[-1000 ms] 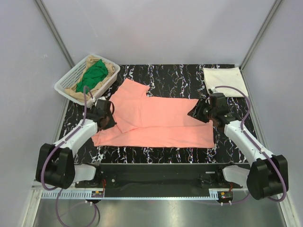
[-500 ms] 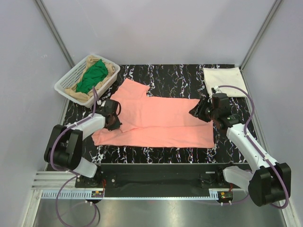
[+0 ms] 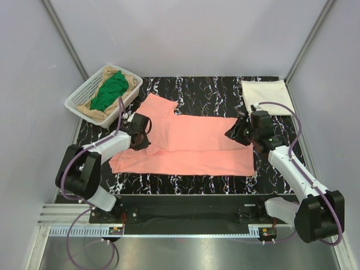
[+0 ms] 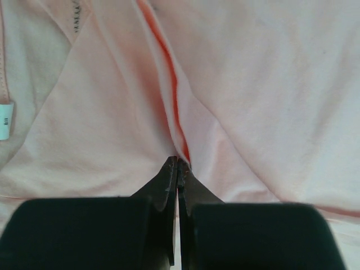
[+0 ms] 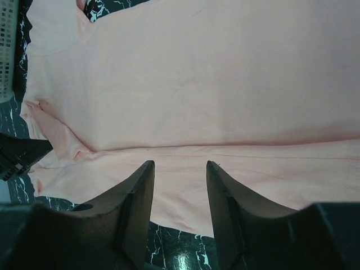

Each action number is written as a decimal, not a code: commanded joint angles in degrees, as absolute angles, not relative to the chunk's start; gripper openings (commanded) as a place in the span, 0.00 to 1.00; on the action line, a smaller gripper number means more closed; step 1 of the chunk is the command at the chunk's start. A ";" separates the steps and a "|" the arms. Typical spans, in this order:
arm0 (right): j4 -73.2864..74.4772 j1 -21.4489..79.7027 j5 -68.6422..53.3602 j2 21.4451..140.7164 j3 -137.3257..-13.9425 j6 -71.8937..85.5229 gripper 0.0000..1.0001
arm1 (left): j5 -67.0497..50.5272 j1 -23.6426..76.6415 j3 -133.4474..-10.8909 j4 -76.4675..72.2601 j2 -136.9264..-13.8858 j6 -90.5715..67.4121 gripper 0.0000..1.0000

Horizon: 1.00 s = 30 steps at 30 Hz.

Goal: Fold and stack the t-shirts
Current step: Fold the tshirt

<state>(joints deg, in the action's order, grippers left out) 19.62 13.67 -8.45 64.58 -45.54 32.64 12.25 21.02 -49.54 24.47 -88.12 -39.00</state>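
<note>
The salmon-pink t-shirt (image 3: 191, 143) lies spread on the black marble table, its near half folded lengthwise. My left gripper (image 3: 144, 135) is at the shirt's left end, jaws shut on a pinched ridge of pink cloth; the left wrist view shows the gripper (image 4: 178, 161) and a crease running up the shirt (image 4: 253, 84). My right gripper (image 3: 233, 135) is open just over the shirt's right end; in the right wrist view (image 5: 180, 166) its fingers straddle the shirt (image 5: 197, 84) near the fold line, holding nothing. A folded cream-white t-shirt (image 3: 264, 91) lies at the back right.
A white mesh basket (image 3: 77, 100) stands at the back left and holds a green shirt (image 3: 109, 90) and a tan one (image 3: 133, 80). The basket's edge shows in the right wrist view (image 5: 7, 50). Grey walls close in the table on three sides.
My left gripper has moved right and a little back over the pink shirt's left end, drawing the cloth with it. The right gripper has barely moved and stays open.
</note>
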 commanded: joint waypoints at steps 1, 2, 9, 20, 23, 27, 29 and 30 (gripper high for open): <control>18.81 13.62 -7.65 64.86 -47.64 32.87 0.49 | 16.00 23.20 -52.38 23.64 -87.19 -38.76 0.00; 18.81 13.62 -7.73 64.86 -47.64 32.96 0.49 | 16.00 23.73 -52.73 23.29 -87.36 -38.93 0.00; 19.25 13.62 -7.39 63.02 -47.72 33.40 0.50 | 12.05 24.52 -54.23 19.53 -87.80 -38.58 0.00; 20.74 13.62 -9.14 62.58 -48.16 34.98 0.50 | 13.17 24.35 -55.72 16.15 -82.36 -34.20 0.00; 21.00 13.62 -8.79 61.97 -48.25 35.42 0.50 | 14.41 24.43 -54.93 15.47 -80.16 -33.49 0.00; 21.09 13.62 -9.40 62.49 -48.87 36.03 0.51 | 14.76 24.43 -53.00 13.80 -77.26 -33.31 0.00; 21.09 13.71 -9.58 63.89 -49.65 36.12 0.51 | 16.16 24.43 -53.08 14.58 -76.55 -32.35 0.00; 21.70 13.54 -8.10 64.59 -50.18 36.21 0.51 | 16.35 24.43 -53.52 15.02 -76.55 -31.65 0.00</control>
<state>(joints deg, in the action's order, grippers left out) 21.54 13.65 -8.62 63.59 -46.52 35.44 13.10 24.29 -53.19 16.78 -78.52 -33.95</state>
